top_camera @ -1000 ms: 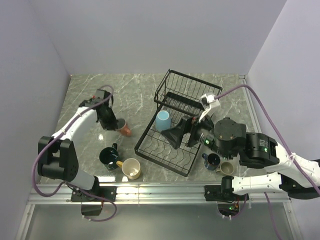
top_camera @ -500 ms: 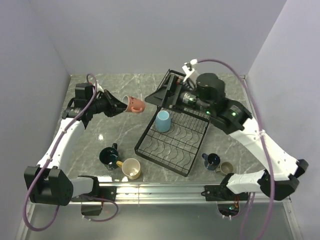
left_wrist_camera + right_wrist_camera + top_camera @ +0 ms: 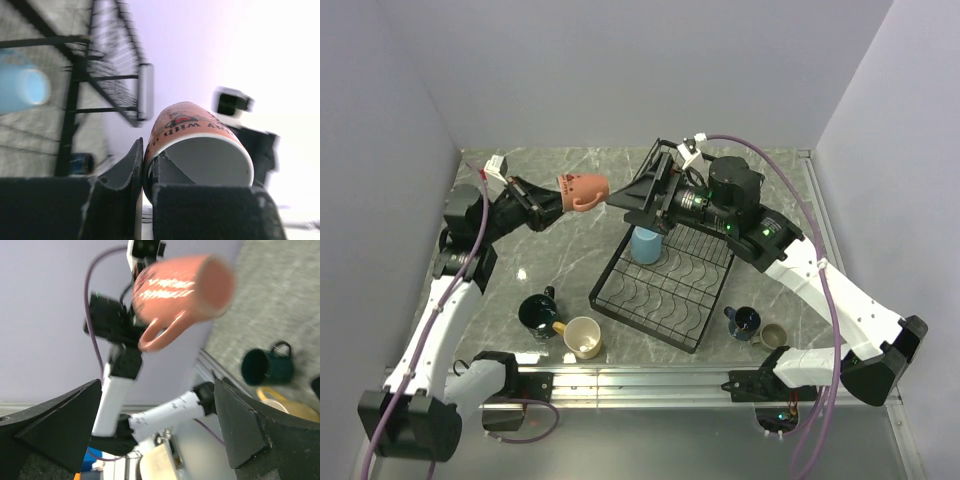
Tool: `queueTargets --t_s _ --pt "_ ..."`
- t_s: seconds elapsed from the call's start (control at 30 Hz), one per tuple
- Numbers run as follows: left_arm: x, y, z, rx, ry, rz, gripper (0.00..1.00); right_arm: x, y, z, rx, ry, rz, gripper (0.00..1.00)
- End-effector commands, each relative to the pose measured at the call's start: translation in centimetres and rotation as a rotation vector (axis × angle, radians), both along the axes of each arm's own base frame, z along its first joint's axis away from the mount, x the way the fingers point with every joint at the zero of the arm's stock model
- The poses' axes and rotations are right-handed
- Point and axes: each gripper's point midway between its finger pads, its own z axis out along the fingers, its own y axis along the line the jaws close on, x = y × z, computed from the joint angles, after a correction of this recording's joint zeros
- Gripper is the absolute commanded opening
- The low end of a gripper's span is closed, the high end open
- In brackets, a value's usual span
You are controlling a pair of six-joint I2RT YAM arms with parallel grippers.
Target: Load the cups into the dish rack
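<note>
My left gripper [image 3: 556, 196] is clamped on the rim of the pink mug [image 3: 582, 189], one finger [image 3: 125, 172] outside the wall and the other inside the mouth. I hold it in the air above the table [image 3: 570, 262], just left of the rack [image 3: 665, 300]. The mug lies on its side with its long axis running left to right: the base points right toward the rack, the mouth faces back to my left wrist, and the handle hangs on the near, lower side. In the right wrist view the pink mug [image 3: 182, 285] is blurred, handle down. My right gripper [image 3: 632, 200] hovers over the far-left corner of the rack and faces left toward that mug, close to its base but apart from it; its fingers [image 3: 65, 425] are spread wide with nothing between them. A blue mug [image 3: 646, 243] stands on end in the far-left part of the rack's flat tray. On the table near-left of the rack are a teal mug [image 3: 537, 313] and a cream mug [image 3: 582, 337], side by side and mouth up. Near-right of the rack are a navy mug [image 3: 744, 321] and a beige mug [image 3: 773, 336], just beside each other.
</note>
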Motion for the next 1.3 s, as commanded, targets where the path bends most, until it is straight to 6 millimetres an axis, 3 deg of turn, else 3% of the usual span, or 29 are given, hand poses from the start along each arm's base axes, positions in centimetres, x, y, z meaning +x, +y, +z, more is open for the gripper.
queueTargets --t_s 0.0,0.3,0.7,1.13,1.27 --pt "-2.2 -0.1 5.3 -0.175 -0.117 -0.043 0.0 -0.6 0.2 4.5 0.173 -0.084 0.049 1.0" --pt "-3.4 0.0 6.2 -0.204 -0.131 -0.044 0.0 1.3 2.0 7.0 0.273 -0.094 0.079 1.0" --pt "-4.7 -0.2 8.7 -0.219 -0.229 -0.076 0.0 2.2 2.8 5.8 0.269 -0.062 0.068 1.0" --pt "-4.5 -2.2 8.3 -0.128 -0.245 -0.111 0.0 2.7 4.4 6.7 0.281 -0.076 0.096 1.0" --pt "-4.1 -2.2 7.6 -0.112 -0.23 -0.097 0.0 2.2 4.6 7.5 0.289 -0.095 0.125 0.82"
